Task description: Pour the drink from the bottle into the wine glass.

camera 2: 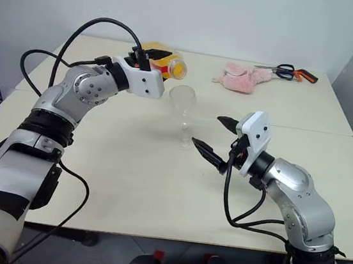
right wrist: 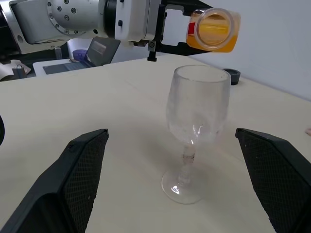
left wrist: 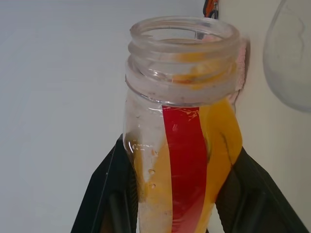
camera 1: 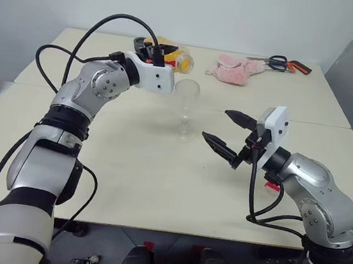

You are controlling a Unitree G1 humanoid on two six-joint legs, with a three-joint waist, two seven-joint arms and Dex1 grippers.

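The bottle (camera 1: 177, 59), uncapped and tipped level, is clamped in the left tool (camera 1: 162, 56) just beyond the empty glass (camera 1: 185, 110) at mid-counter (camera 1: 157, 187). The right tool (camera 1: 228, 133) is held agape near the glass. Further tilting over the rim seems required.

The bottle (left wrist: 181, 141) is clear, glossy plastic with a smooth red label stripe. Just beside it, the wine glass (right wrist: 197, 128) is shiny colourless glass on a matt cream table (camera 1: 157, 181); the pink cloth (camera 1: 237, 70) beyond looks fluffy.
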